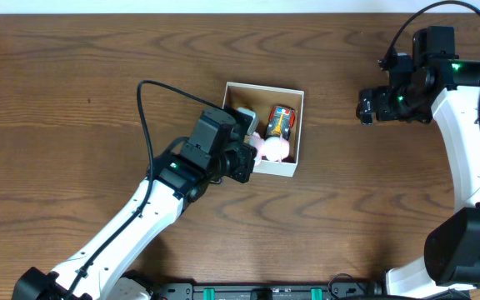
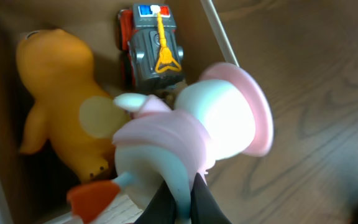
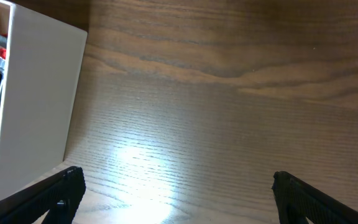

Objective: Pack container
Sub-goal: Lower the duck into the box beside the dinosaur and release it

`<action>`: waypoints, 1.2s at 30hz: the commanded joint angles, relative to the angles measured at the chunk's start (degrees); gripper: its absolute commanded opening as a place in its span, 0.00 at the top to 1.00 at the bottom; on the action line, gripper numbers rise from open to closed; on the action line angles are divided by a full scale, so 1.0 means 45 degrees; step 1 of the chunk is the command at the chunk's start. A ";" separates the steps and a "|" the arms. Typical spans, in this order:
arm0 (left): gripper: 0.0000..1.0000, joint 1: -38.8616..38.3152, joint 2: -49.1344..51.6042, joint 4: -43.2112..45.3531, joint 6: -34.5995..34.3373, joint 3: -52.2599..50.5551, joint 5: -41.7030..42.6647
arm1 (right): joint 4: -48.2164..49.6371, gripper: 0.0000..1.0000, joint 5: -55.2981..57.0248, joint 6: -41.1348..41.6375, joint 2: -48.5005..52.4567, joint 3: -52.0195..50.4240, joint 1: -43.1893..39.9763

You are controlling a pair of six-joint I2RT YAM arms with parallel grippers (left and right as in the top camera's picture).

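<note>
the left gripper (image 2: 180,198) is pinched shut on a pale lower part of the soft pink and white toy (image 2: 219,118) with a wide pink brim, holding it at the square, shallow white-walled cardboard container (image 1: 300,117). that container sits near the middle of the dark brown wood-grain table (image 1: 73,83), well apart from every table edge that the overhead view shows. in the left wrist view the toy's brim overhangs one thin white wall, with bare wood beyond it. inside, the orange rubbery animal figure (image 2: 55,106) with a pale belly lies along one side. the grey and red toy truck (image 2: 154,53) with a yellow piece on top sits just beside it, and little brown floor shows between them. the right gripper (image 3: 179,196) stands wide apart and empty over bare table, near the container's outer wall, with open wood all round. a bright patch of light glares on the wood there. from overhead the left wrist covers the orange figure and one corner of the container. whether the held toy touches the floor cannot be told.
</note>
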 commanded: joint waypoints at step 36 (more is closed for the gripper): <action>0.94 -0.0058 -0.0010 0.0160 0.0685 0.0321 -0.1234 | -0.0010 0.01 -0.0005 0.0180 -0.0291 0.0165 -0.0073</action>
